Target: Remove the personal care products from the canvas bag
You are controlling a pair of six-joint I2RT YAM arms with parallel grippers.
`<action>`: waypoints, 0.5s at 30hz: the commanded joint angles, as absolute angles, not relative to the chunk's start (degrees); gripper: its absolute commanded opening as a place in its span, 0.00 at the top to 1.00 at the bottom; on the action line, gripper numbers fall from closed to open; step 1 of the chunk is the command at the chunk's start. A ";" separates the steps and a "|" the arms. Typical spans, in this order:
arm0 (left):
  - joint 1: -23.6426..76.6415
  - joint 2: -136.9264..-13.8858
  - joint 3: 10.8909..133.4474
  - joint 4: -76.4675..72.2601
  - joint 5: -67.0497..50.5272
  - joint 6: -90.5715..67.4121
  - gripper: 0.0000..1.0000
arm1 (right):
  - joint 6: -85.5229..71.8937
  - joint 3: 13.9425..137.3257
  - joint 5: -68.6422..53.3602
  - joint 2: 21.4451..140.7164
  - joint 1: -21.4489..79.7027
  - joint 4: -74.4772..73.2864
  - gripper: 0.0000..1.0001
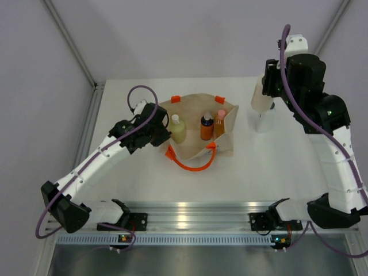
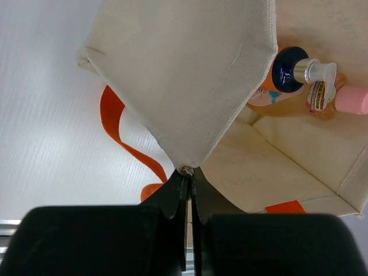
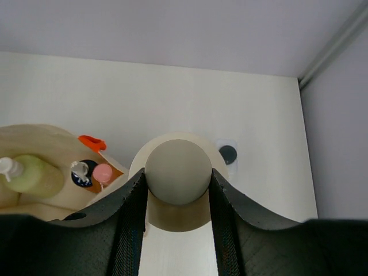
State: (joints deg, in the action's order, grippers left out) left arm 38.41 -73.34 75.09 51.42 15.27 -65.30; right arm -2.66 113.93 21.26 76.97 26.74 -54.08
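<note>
The canvas bag [image 1: 225, 141] on the surface [image 1: 276, 172] holds three upright bottles: the yellow-green bottle [image 1: 177, 130], the orange bottle [image 1: 206, 127] and the slim amber bottle [image 1: 219, 122]. We judge its limp cloth could sag and tip them if our left pincer [image 2: 187, 181], pinched tight on a corner, tugs. Our right pincer [image 3: 177, 179] clamps the smooth cream cylinder [image 1: 260, 99] near the white bottle [image 3: 228, 153]. Released carelessly, it may topple that bottle.

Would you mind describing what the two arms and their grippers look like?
Both the left arm and right arm have white link shells with black joint housings. A purple cable runs along each. The left gripper and right gripper have matte black fingers, tapering on the left, curved on the right. A small green light glows on the right arm.
</note>
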 commanded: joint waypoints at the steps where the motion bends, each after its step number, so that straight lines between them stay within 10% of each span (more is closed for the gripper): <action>1: 38.67 -74.97 75.15 52.21 11.43 -64.78 1.00 | -3.51 108.13 21.54 71.12 22.08 -45.28 1.00; 15: 38.67 -74.79 76.29 51.86 10.90 -63.81 1.00 | -6.68 65.26 6.95 57.31 3.43 -18.30 1.00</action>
State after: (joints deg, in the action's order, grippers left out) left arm 38.39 -73.67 75.33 51.00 14.41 -64.10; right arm -5.43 68.31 10.35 61.54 5.52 -37.60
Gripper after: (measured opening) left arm 0.022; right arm 0.414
